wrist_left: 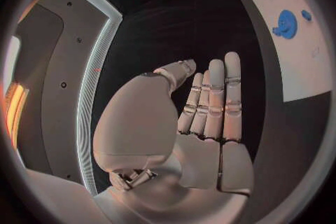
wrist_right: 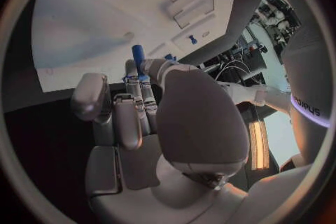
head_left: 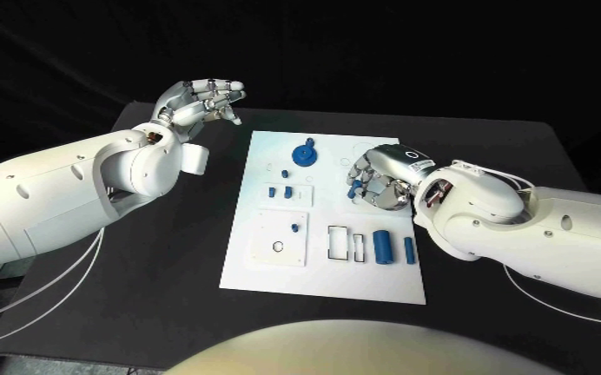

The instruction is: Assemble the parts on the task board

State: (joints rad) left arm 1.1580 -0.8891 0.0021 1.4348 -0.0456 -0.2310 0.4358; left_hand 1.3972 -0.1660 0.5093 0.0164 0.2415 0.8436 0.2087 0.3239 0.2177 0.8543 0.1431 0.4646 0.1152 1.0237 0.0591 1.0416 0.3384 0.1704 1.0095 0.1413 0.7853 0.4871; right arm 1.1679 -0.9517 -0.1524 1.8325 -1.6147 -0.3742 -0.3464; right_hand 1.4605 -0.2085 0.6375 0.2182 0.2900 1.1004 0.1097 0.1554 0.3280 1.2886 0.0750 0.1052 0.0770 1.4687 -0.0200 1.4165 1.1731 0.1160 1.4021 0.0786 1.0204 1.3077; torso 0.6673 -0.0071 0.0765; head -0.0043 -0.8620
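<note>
Blue plastic peg (wrist_right: 138, 59), short and cylindrical, is pinched at the fingers (wrist_right: 143, 85) of the right silver hand (head_left: 379, 177), its long axis pointing out past the fingertips toward the white rectangular task board (head_left: 269, 262). That hand hovers over the board's right side, near its far half, so the peg is held well above the plate; which socket it aims at I cannot tell. Two more blue cylinders (head_left: 393, 247) lie side by side on the board's near right part, long axes running near to far, close to the right wrist. A blue round gear-like piece (head_left: 303, 155) stands on the far middle of the board, between the two hands. The left silver hand (head_left: 201, 103) is raised over the black worktop (head_left: 163, 305) well left of the board, fingers extended and loosely together, holding nothing. The right hand is clearly the nearer one for the insertion.
</note>
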